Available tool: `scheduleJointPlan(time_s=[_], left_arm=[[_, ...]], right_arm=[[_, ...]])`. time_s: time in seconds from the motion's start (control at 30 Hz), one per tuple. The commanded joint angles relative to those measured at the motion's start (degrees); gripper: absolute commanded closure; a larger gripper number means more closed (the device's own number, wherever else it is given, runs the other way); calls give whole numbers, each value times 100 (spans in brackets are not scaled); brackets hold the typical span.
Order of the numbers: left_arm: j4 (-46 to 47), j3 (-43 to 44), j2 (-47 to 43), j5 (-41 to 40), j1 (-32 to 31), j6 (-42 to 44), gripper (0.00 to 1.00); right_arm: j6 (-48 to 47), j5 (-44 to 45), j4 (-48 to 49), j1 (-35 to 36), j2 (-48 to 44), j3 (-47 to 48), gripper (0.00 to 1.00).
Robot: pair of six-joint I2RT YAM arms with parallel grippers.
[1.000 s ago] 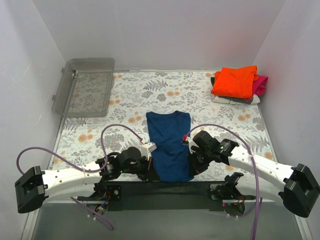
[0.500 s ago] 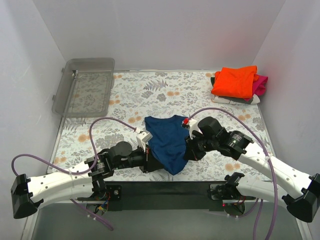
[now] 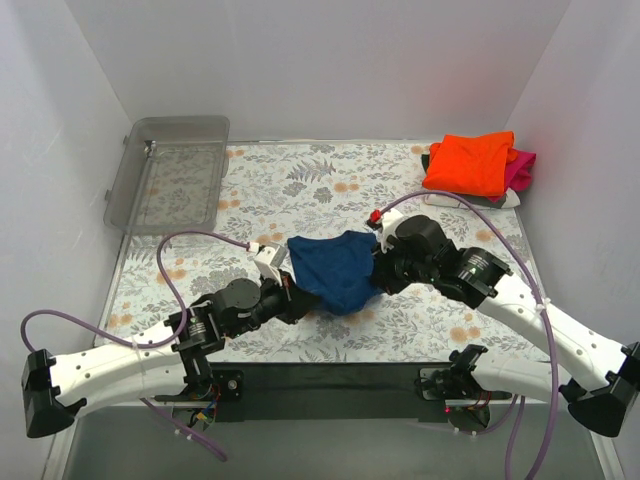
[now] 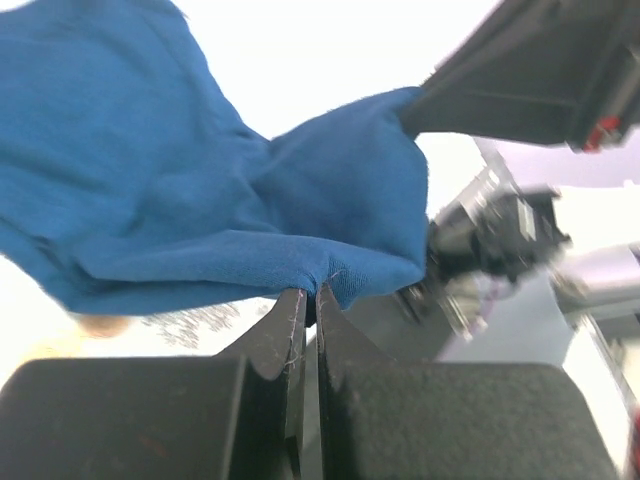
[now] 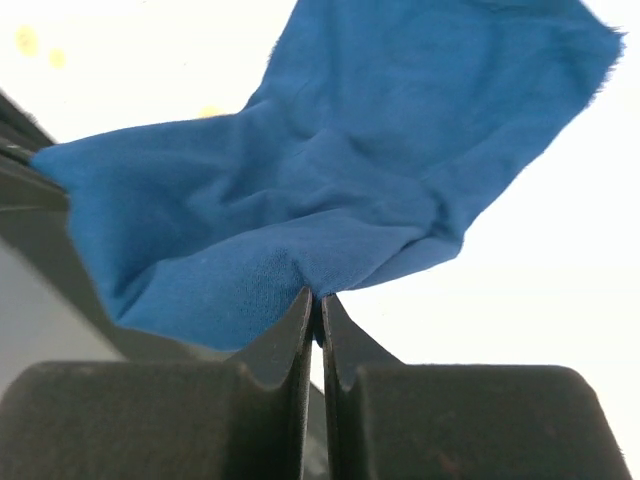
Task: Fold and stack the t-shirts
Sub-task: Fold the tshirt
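Both grippers are clenched on the navy t-shirt [image 3: 335,265]. The left gripper [image 4: 311,292] pinches one near-hem corner and the right gripper [image 5: 315,297] pinches the other.

Change over the last second: the shirt was a flat long strip reaching the near edge of the table [image 3: 300,190]. Now the hem is lifted and carried toward the far side, and the cloth sags between the arms mid-table.

This looks like the half-fold in progress, not yet laid down. The folded stack [image 3: 470,162], orange on top, sits far right, well apart and unmoved.
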Motion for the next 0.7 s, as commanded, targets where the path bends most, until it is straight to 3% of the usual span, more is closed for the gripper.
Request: scheduleJointPlan(time_s=[0.0,0.27,0.67], left_arm=[[244,167,76,-1009,6,52,100],[975,289,751,-1159,375,350,100],[1493,465,1499,-527,1860,606,100]], right_arm=[[-171,806,388,-12,184,378,99],[-470,1360,722,-214,1055,853,99],[-725,1475,1240,-820,1626,1144,99]])
